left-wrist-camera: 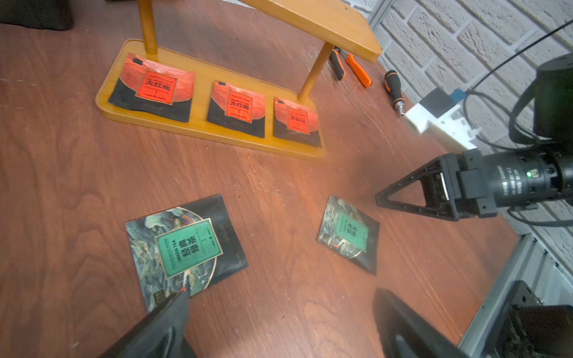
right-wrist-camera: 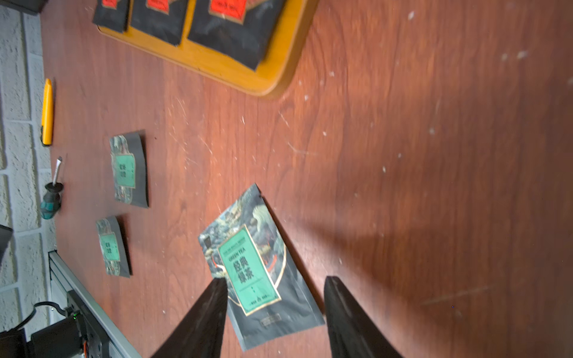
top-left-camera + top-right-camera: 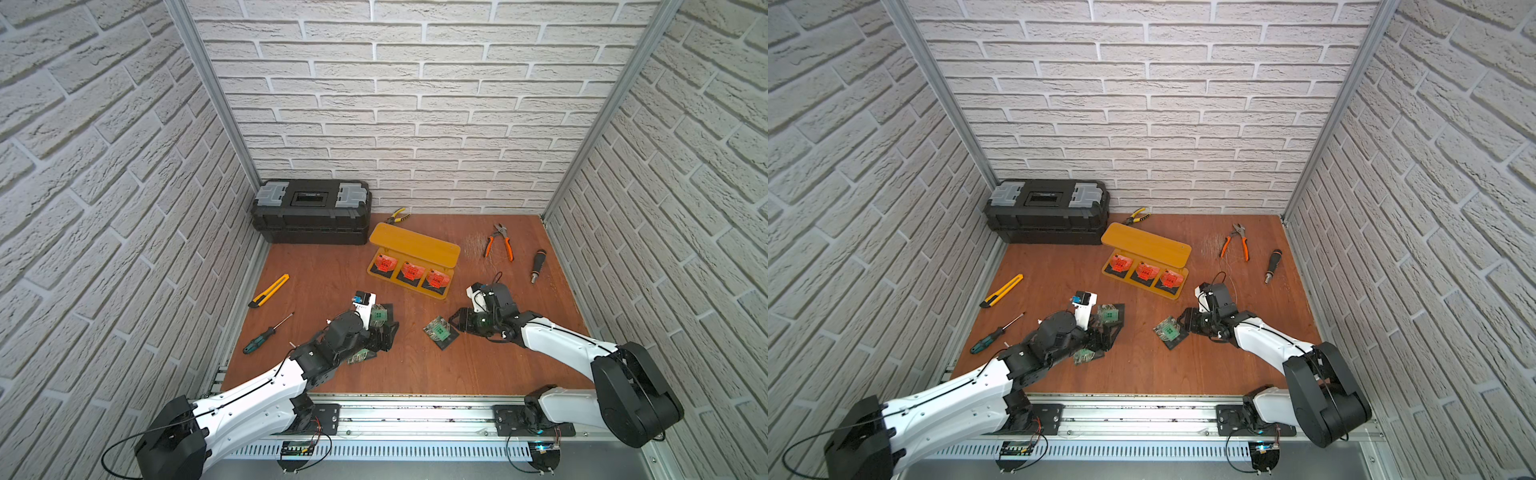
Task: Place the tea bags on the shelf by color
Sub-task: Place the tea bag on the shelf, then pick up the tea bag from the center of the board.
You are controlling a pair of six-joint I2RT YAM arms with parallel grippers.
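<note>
Shelf (image 3: 415,243) centre: three red tea bags (image 3: 410,271) on lower board | right hand (image 2: 276,280) half open, straddling green tea bag (image 2: 248,266), ungripped | left hand (image 1: 282,294) wide open, empty

L gripper (image 1: 282,297) is spread wide, well above the table (image 1: 62,186). One green tea bag (image 1: 186,248) has its corner at one finger (image 1: 167,319) tip. Second green bag (image 1: 348,235) lies flat ahead of the other finger, near the R gripper (image 1: 384,196). Further ahead, the shelf (image 1: 201,130) btm board carries 3 red bags (image 1: 237,108) in a row.
</note>
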